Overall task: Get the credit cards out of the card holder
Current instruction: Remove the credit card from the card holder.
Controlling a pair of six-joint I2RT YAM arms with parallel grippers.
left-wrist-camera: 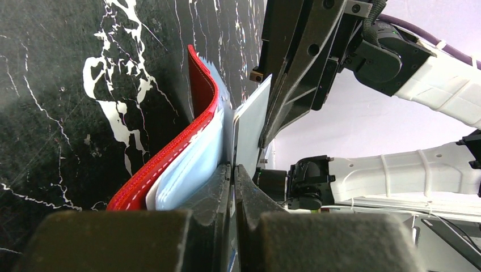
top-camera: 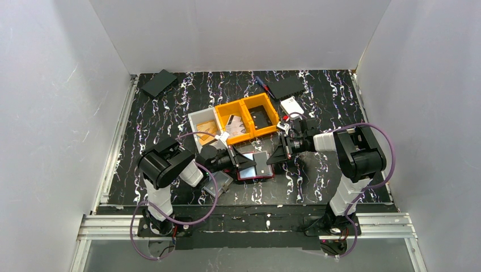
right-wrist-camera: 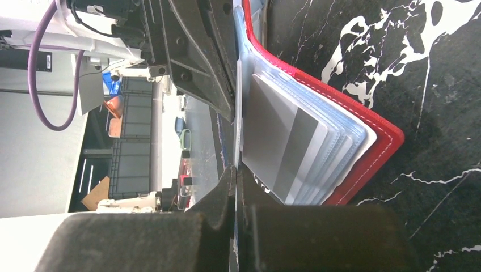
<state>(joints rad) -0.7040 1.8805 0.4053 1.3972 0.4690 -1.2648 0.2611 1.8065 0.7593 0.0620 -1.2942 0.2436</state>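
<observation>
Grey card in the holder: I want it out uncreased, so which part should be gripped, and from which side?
Pinch the grey card at its long edge nearest the right wrist camera, jaws on its two faces, coming from the open side, away from the red cover of the card holder. It is thin and backed by clear sleeves, so likely only edges offer hold.

card holder (top-camera: pixel 256 165), orange bins (top-camera: pixel 247 116) close behind
</observation>
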